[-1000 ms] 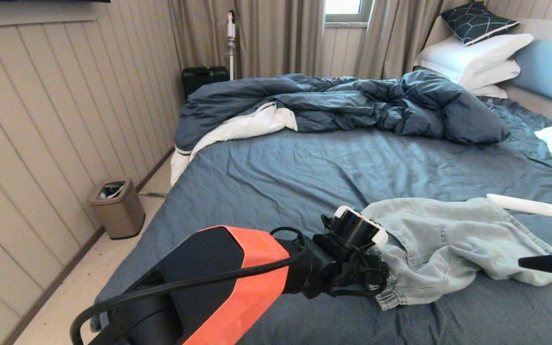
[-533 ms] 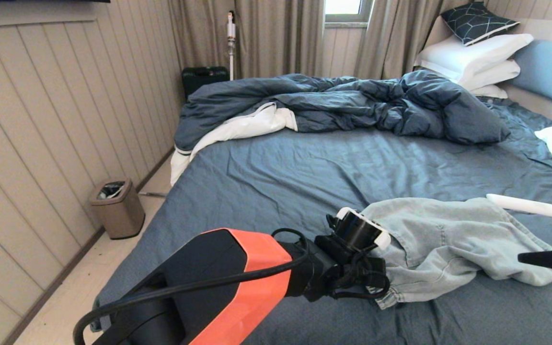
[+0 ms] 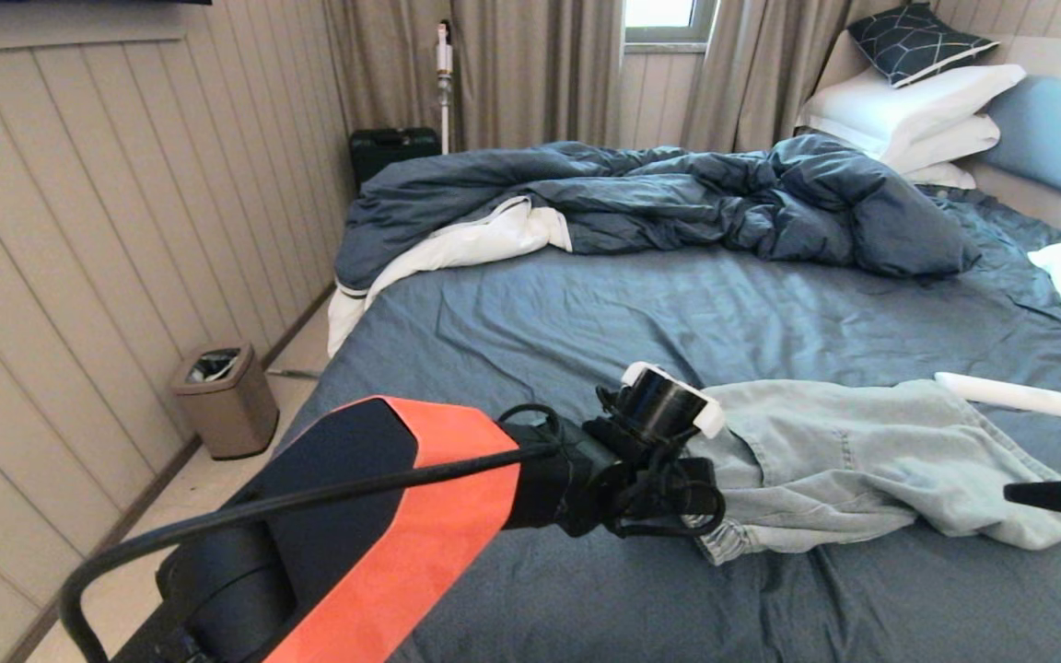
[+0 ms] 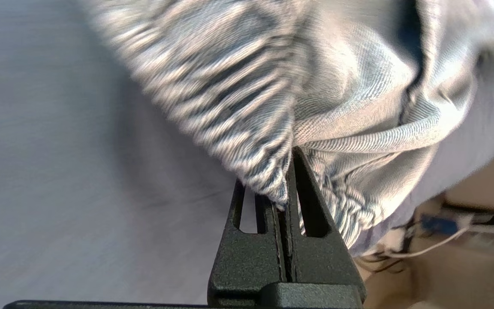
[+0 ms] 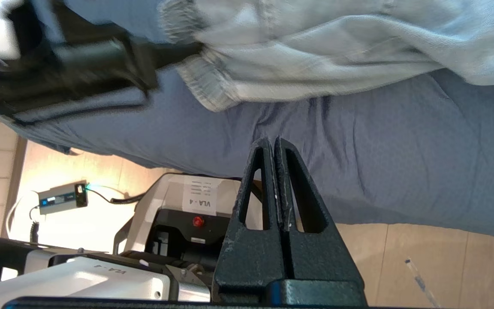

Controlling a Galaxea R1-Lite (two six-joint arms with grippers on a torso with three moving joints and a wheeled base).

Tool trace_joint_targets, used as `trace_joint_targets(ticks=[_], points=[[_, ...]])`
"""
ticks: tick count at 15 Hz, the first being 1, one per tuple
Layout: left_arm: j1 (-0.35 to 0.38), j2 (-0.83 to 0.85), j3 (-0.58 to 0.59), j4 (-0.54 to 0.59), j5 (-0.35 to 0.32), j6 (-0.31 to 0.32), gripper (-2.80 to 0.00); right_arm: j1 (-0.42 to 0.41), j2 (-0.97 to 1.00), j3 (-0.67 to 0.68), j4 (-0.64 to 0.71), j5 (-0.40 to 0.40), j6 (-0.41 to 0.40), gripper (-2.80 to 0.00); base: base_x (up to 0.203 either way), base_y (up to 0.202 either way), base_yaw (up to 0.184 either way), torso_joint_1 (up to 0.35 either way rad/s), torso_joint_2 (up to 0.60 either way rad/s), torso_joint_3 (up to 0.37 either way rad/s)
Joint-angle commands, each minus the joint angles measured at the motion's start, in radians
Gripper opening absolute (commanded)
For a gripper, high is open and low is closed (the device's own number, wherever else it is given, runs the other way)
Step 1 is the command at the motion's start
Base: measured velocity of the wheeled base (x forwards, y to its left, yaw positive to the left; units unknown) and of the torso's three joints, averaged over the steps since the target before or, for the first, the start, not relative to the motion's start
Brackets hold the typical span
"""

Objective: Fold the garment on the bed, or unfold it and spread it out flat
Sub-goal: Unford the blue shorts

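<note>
Left gripper [image 4: 284, 189]: jaws clamped on denim shorts [image 3: 862, 470] waistband, dragging it toward 9 o'clock; cloth stretches flatter.
Right gripper [image 5: 276, 148]: jaws together, idle at 3 o'clock.

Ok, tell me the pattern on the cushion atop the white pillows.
The square dark cushion carries thin pale geometric lines; head view shows it best.

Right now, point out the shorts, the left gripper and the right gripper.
shorts [image 3: 871, 460]: head view, middle of the denim.
left gripper [image 4: 285, 189]: left wrist view, fingertips clamping the waistband.
right gripper [image 5: 275, 148]: right wrist view, closed fingertips.
</note>
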Motion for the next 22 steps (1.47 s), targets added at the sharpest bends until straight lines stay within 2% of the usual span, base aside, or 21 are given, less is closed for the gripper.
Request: trace_joint_targets(ticks=[1,3,6,8,10,13,16,19,22], points=[[0.035,-0.078,0.063,0.023,0.006,-0.029,-2.8,0.0,-0.007,-0.002,-0.006,0.004,-0.002,-2.8,0.0,0.0,0.0,0.0,0.0,0.0],[0.061,-0.15,0.202,0.016,0.01,-0.043,-2.8,0.0,-0.009,-0.001,-0.022,0.002,-0.002,-2.8,0.0,0.0,0.0,0.0,0.0,0.0],[0.107,-0.307,0.45,-0.07,0.013,-0.039,-2.8,0.003,-0.018,-0.001,-0.022,0.008,-0.002,-2.8,0.0,0.0,0.0,0.0,0.0,0.0],[0.158,-0.445,0.617,-0.122,0.013,-0.015,-2.8,0.003,-0.025,-0.001,-0.022,0.024,0.0,-2.8,0.0,0.0,0.0,0.0,0.0,0.0],[0.236,-0.575,0.736,-0.148,0.012,0.022,-2.8,0.001,-0.033,-0.002,-0.022,0.024,0.0,-2.8,0.0,0.0,0.0,0.0,0.0,0.0],[0.379,-0.741,0.84,-0.151,0.008,0.111,-2.8,0.001,-0.033,-0.001,-0.022,0.024,0.0,-2.8,0.0,0.0,0.0,0.0,0.0,0.0],[0.487,-0.805,0.933,-0.143,0.005,0.222,-2.8,0.001,-0.024,0.007,-0.023,0.024,-0.002,-2.8,0.0,0.0,0.0,0.0,0.0,0.0],[0.502,-0.769,1.023,-0.175,-0.001,0.258,-2.8,0.003,-0.014,0.026,-0.048,0.024,-0.002,-2.8,0.0,0.0,0.0,0.0,0.0,0.0],[0.503,-0.71,1.078,-0.279,-0.001,0.28,-2.8,0.003,0.005,0.033,-0.053,0.024,-0.003,-2.8,0.0,0.0,0.0,0.0,0.0,0.0]])
